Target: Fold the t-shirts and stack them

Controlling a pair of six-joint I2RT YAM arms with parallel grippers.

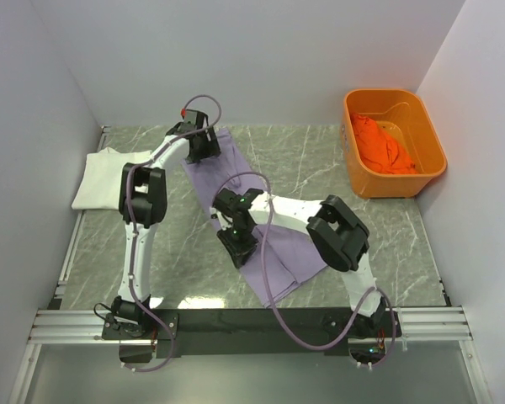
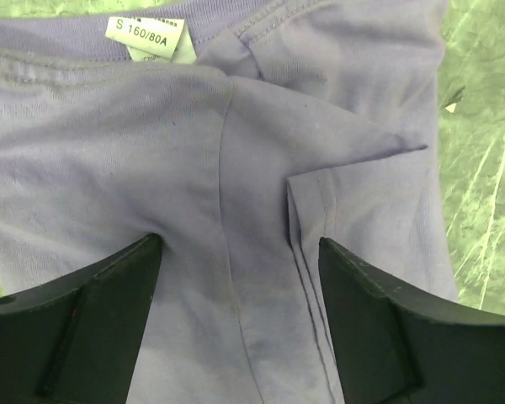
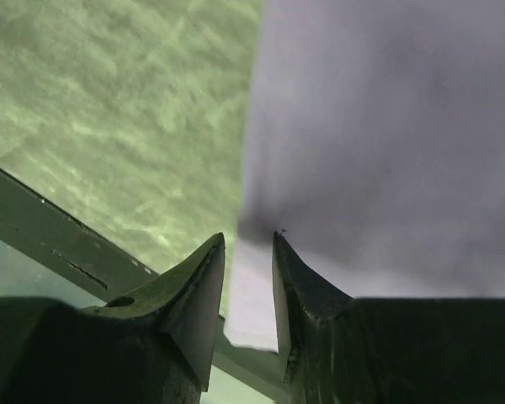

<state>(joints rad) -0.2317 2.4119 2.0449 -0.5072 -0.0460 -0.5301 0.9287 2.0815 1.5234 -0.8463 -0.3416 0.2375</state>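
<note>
The lavender t-shirt point(image 1: 288, 251) lies as a long diagonal strip across the middle of the table. My left gripper point(image 1: 200, 150) hovers over its collar end, jaws wide open and empty. In the left wrist view the gripper point(image 2: 240, 252) sits above the shirt point(image 2: 109, 151), whose size tag point(image 2: 147, 38) shows. My right gripper point(image 1: 238, 251) is at the shirt's left edge. In the right wrist view its narrow jaws point(image 3: 247, 244) are part open over the cloth's edge point(image 3: 387, 126). The white t-shirt point(image 1: 101, 172) lies folded at the far left. The orange t-shirt point(image 1: 383, 143) is bunched in the tub.
The rigid orange plastic tub point(image 1: 391, 183) stands at the back right by the wall. White walls enclose the marble table point(image 1: 404, 244) on three sides. A metal rail point(image 1: 252, 324) runs along the near edge, and it also shows in the right wrist view point(image 3: 59, 240).
</note>
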